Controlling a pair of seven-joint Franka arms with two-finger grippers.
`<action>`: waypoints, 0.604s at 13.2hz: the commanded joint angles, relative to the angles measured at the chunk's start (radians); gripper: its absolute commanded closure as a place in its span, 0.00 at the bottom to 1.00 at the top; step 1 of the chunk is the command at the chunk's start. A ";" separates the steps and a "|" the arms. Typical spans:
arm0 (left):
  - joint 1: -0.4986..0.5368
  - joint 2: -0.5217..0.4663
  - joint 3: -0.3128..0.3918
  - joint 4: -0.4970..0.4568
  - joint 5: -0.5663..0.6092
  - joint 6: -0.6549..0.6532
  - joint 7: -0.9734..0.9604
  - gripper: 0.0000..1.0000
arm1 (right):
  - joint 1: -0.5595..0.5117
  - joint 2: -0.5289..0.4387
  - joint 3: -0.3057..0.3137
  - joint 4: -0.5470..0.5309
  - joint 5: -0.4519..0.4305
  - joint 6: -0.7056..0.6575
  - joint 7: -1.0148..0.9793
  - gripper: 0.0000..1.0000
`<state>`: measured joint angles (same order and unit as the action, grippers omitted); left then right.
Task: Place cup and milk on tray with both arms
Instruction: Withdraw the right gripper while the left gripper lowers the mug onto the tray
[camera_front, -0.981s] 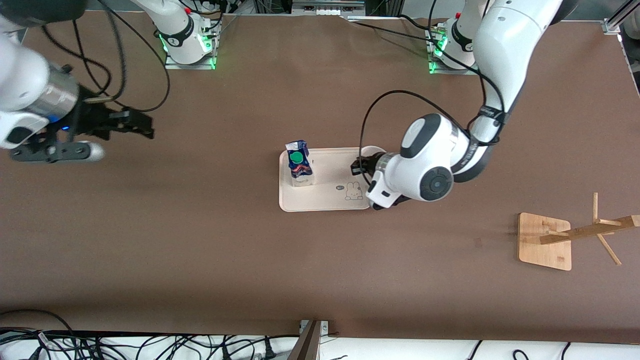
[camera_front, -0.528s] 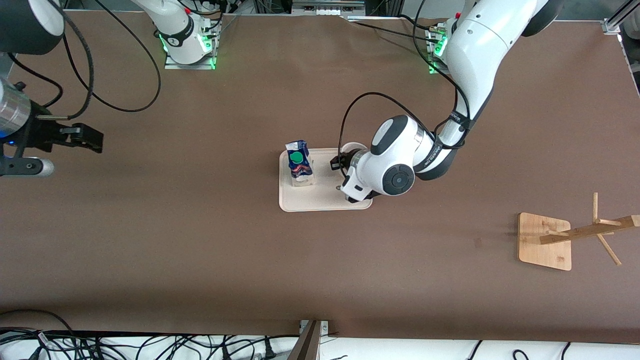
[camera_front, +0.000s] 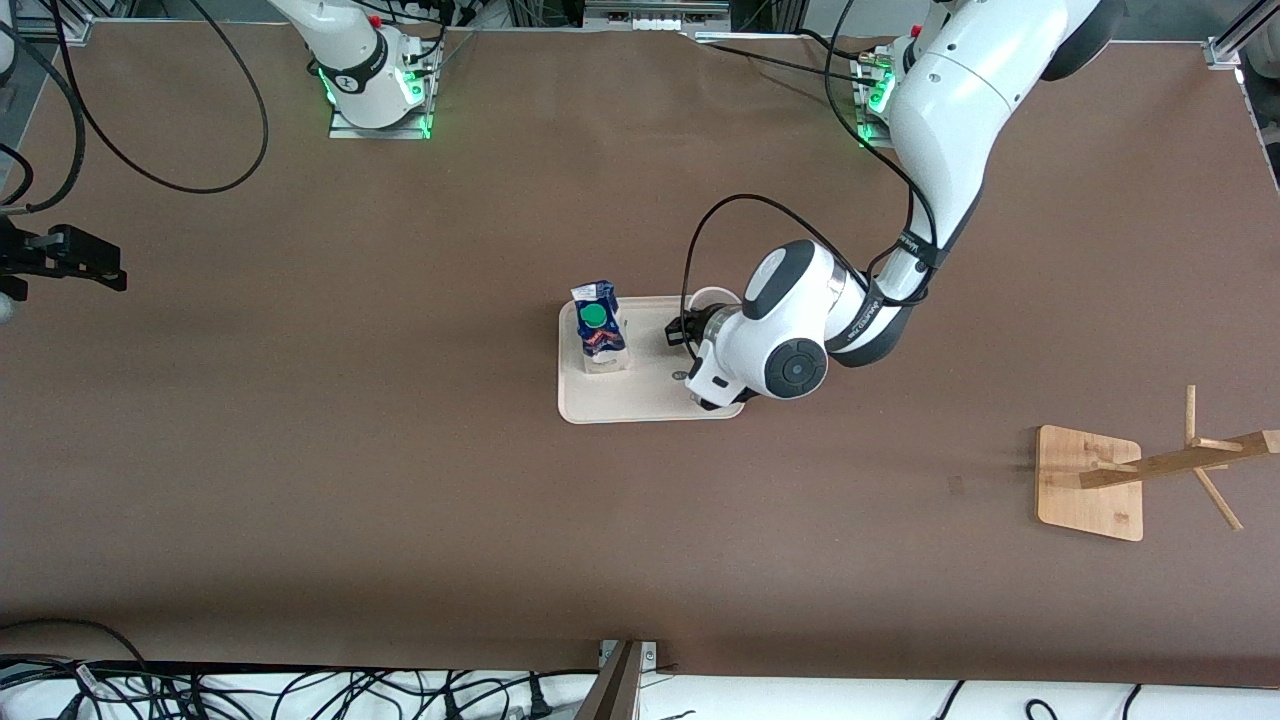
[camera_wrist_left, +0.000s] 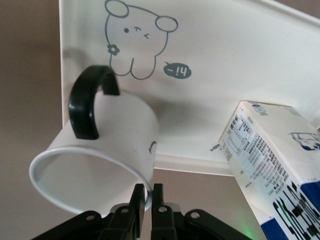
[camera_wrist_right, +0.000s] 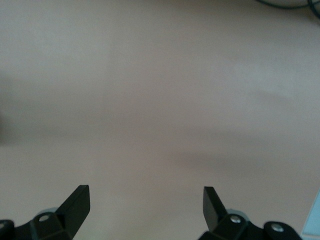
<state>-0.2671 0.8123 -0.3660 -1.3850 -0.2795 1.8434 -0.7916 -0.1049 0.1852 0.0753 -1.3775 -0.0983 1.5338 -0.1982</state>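
The cream tray (camera_front: 640, 400) lies mid-table with the rabbit drawing (camera_wrist_left: 132, 42) on it. The milk (camera_front: 597, 330) stands upright on the tray at the right arm's end; it also shows in the left wrist view (camera_wrist_left: 270, 160). My left gripper (camera_front: 685, 330) is shut on the rim of the white cup (camera_front: 712, 296) and holds it over the tray's edge at the left arm's end. In the left wrist view the left gripper (camera_wrist_left: 148, 192) pinches the rim of the tilted cup (camera_wrist_left: 100, 150), black handle up. My right gripper (camera_front: 100, 270) is open and empty over bare table (camera_wrist_right: 146, 200).
A wooden stand (camera_front: 1090, 485) with a square base and slanted pegs stands toward the left arm's end, nearer the front camera. Cables lie along the table's front edge (camera_front: 300, 690). The left arm's wrist (camera_front: 795, 365) hangs over the tray's corner.
The left arm has carried the cup from the tray's edge in over the tray, then nearly stopped. The right arm has drawn back toward its end of the table, almost out of the front view.
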 joint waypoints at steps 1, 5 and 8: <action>-0.008 0.013 0.013 0.024 0.017 -0.013 0.012 0.00 | -0.041 -0.055 0.038 -0.075 -0.015 0.045 0.000 0.00; -0.004 0.001 0.012 0.032 0.017 -0.024 0.008 0.00 | -0.001 -0.035 -0.038 -0.046 -0.026 0.054 -0.004 0.00; 0.008 -0.068 0.015 0.038 0.023 -0.081 0.003 0.00 | 0.080 -0.053 -0.071 -0.052 -0.145 0.043 0.000 0.00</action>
<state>-0.2644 0.8019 -0.3569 -1.3618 -0.2785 1.8244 -0.7888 -0.0841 0.1606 0.0331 -1.4121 -0.1743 1.5743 -0.2019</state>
